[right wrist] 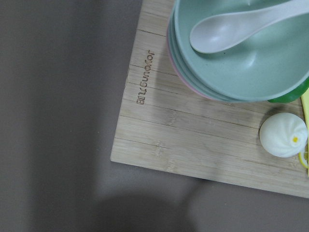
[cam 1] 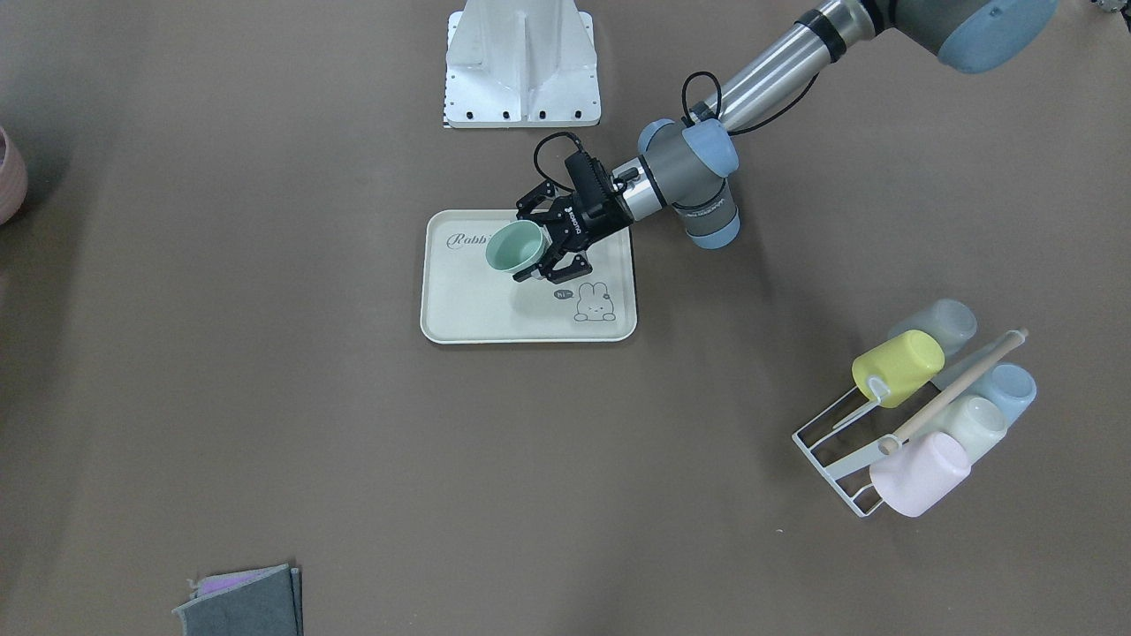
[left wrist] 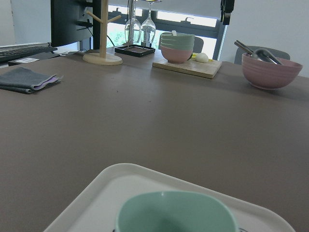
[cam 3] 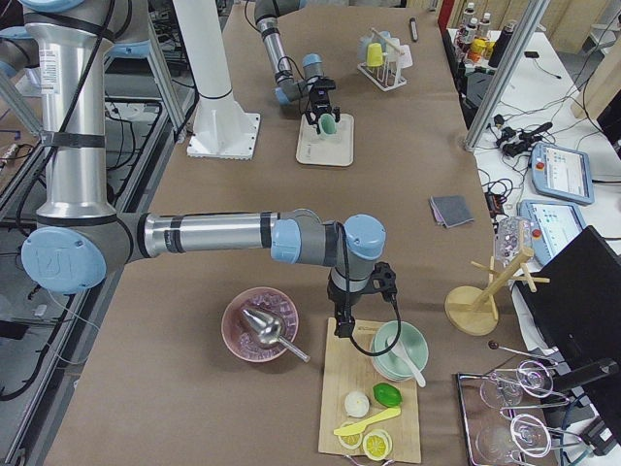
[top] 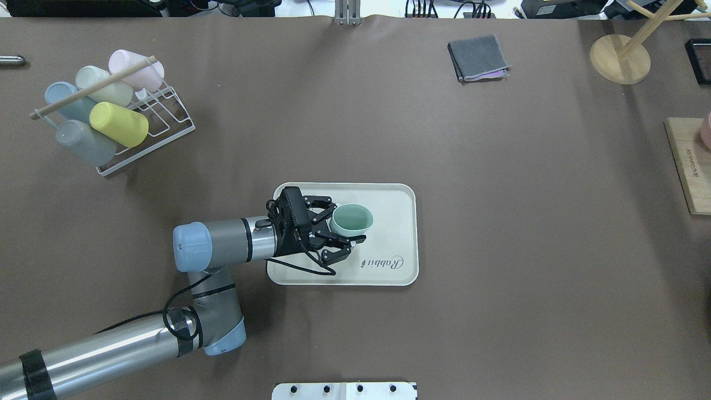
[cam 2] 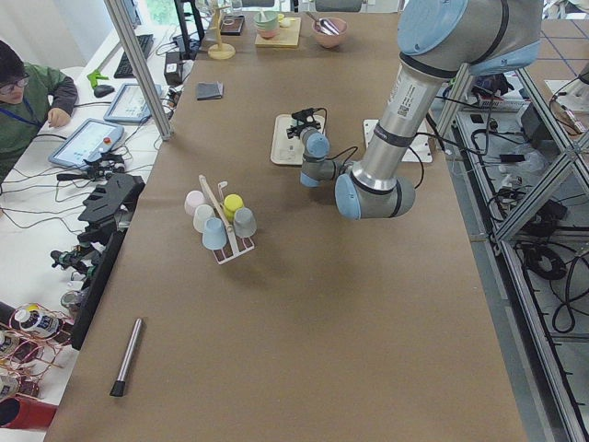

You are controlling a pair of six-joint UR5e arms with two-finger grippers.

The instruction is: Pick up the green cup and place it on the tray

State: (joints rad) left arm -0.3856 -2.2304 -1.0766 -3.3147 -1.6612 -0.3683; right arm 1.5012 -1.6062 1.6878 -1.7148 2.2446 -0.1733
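1. Cream rectangular plastic tray [cam 1: 495, 309]: bare centre judged the best landing spot.
2. Left gripper [top: 343, 222]: clamped on the cup; to be lowered gently and opened only at contact.
3. Right gripper [cam 3: 340, 328]: wide open and empty.
4. Small mint-green plastic cup [cam 1: 513, 246]: held over the tray, apparently not yet seated.

The left arm [top: 100, 350] is a silver tube banded with black tape, with grey joints capped pale blue. A black cable [top: 178, 294] runs to the black, white-lettered left gripper [top: 345, 224]. The white base plate [top: 344, 391] carries dark screws.
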